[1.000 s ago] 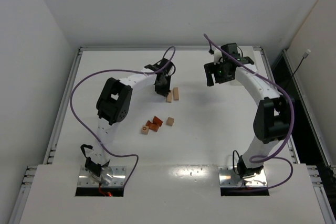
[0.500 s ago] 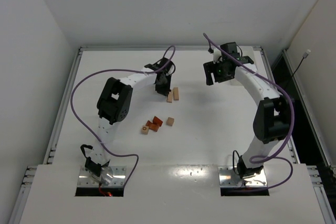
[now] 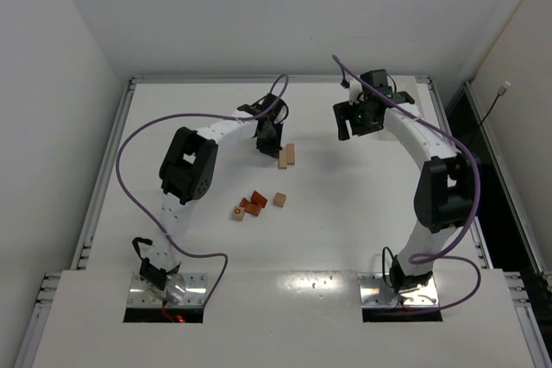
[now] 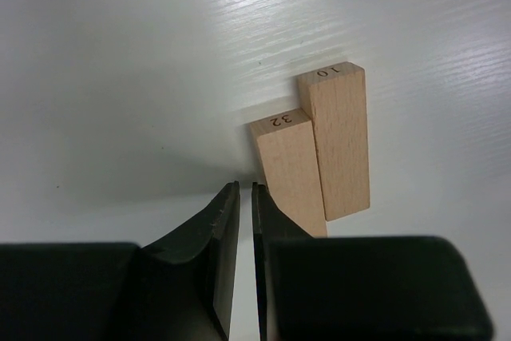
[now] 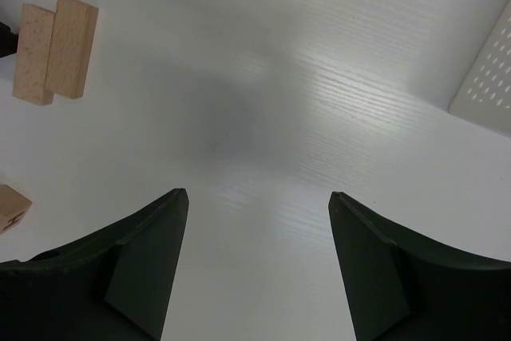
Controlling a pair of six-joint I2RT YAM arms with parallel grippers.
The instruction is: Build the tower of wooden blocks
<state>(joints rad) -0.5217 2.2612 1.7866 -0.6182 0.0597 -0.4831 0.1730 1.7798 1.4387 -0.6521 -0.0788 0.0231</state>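
Two pale tan bars lie side by side on the white table (image 3: 388, 204); I point at them in the top view (image 3: 287, 156). In the left wrist view they are marked 32 (image 4: 287, 169) and 10 (image 4: 339, 149). My left gripper (image 3: 268, 147) (image 4: 244, 189) is shut and empty, low at the table, its right finger against the near left side of bar 32. My right gripper (image 3: 354, 132) (image 5: 257, 194) is open and empty, hovering to the right of the bars (image 5: 53, 52). Nearer the bases lie reddish-orange blocks (image 3: 256, 202), a tan cube (image 3: 279, 200) (image 5: 12, 207) and a tan block with a hole (image 3: 237, 212).
A white perforated strip (image 5: 487, 77) shows at the right edge of the right wrist view. Metal rails (image 3: 276, 79) frame the table's back and sides. The purple cables loop above both arms.
My shut left gripper has edged right, and the two tan bars have shifted slightly right with it. My right gripper has drifted a little to the left.
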